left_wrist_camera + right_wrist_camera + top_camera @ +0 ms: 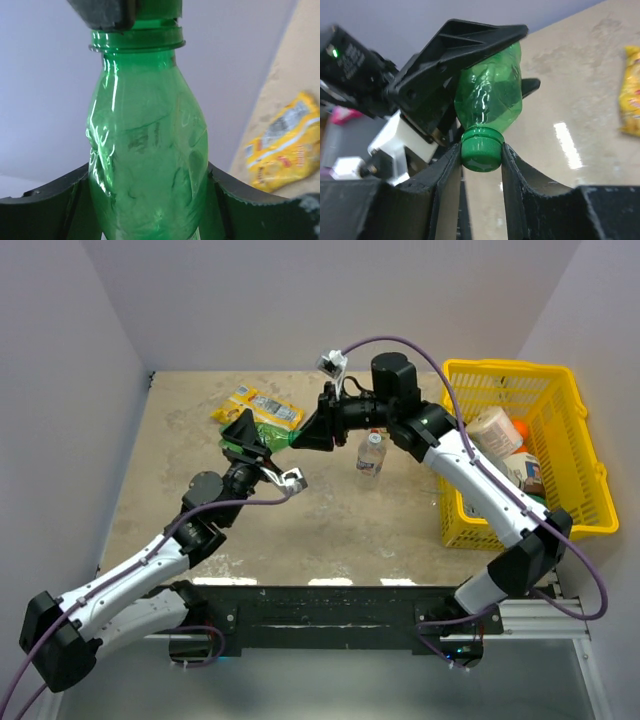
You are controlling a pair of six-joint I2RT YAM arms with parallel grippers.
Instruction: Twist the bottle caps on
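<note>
L pincer [150, 205] pinching green bottle [147, 140], R pincer [481, 157] pinching green cap [480, 147]: align cap square w/ neck, twist gently to avoid cross-threading.

Pale lilac walls [300, 300] around a mottled beige tabletop [340, 530]

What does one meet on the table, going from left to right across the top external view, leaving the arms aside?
yellow snack packet → clear bottle → yellow basket
</note>
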